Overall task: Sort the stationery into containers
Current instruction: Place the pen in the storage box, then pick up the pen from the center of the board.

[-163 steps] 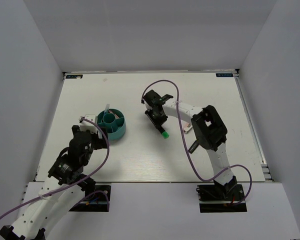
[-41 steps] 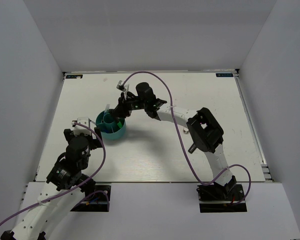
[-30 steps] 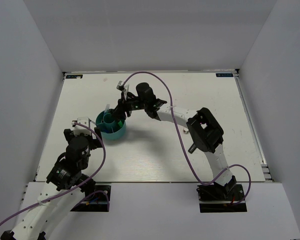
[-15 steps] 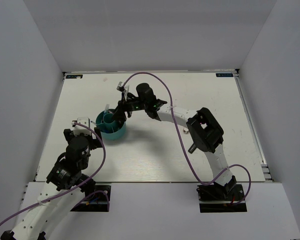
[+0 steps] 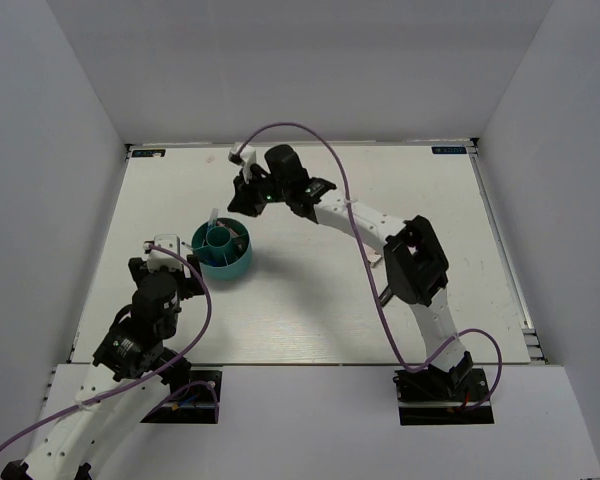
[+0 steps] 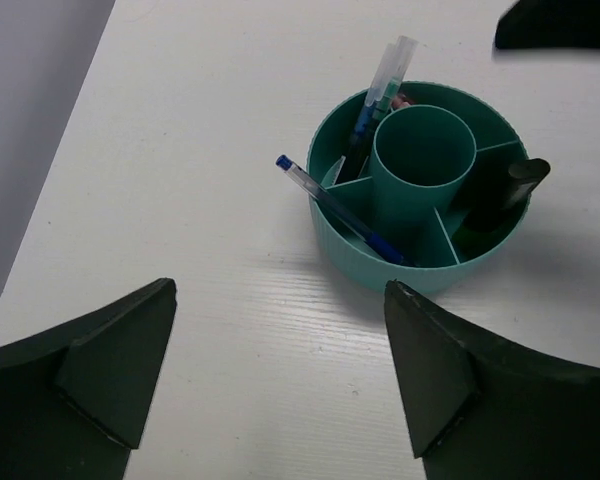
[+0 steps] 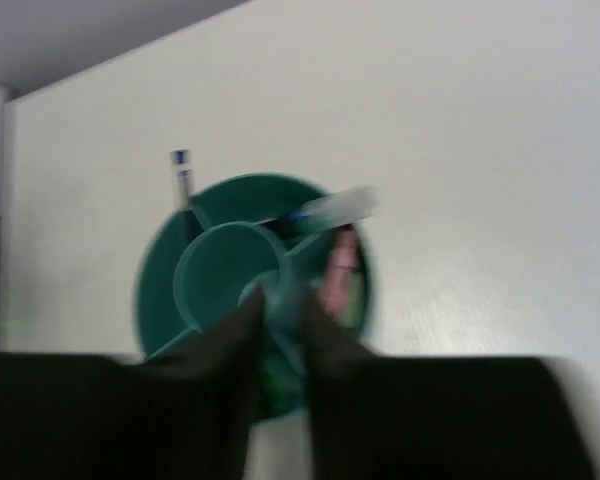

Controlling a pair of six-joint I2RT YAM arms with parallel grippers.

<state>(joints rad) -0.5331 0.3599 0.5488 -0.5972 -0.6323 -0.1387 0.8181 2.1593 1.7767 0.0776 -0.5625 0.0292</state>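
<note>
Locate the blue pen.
In the left wrist view, the blue pen leans in the left compartment of the organiser, beside the central tube, its end past the rim.

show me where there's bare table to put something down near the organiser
Bare table runs on the near side of the teal organiser, between the two arms, and widely right of the right arm. It is crowded at the organiser: the left gripper sits open off its near-left side, the right gripper just beyond its far rim.

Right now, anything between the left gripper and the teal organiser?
Nothing visible. In the left wrist view only table lies between the open left gripper and the organiser; a blue pen leans out over its rim.
</note>
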